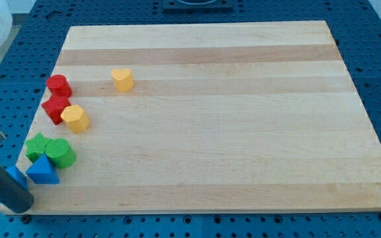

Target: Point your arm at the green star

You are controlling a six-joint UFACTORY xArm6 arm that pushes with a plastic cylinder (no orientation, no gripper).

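The green star [38,145] lies near the board's left edge, touching a green cylinder [61,153] on its right and a blue triangle [43,171] just below it. My dark rod comes in from the view's left edge, and my tip [21,207] rests at the board's bottom left corner. That puts it below and slightly left of the green star, apart from it. The rod partly hides another blue block [15,176], whose shape I cannot make out.
A red cylinder [58,85], a red star [55,108] and a yellow block [75,119] cluster above the green star. A yellow heart [122,79] sits further right. The wooden board [243,132] lies on a blue perforated table.
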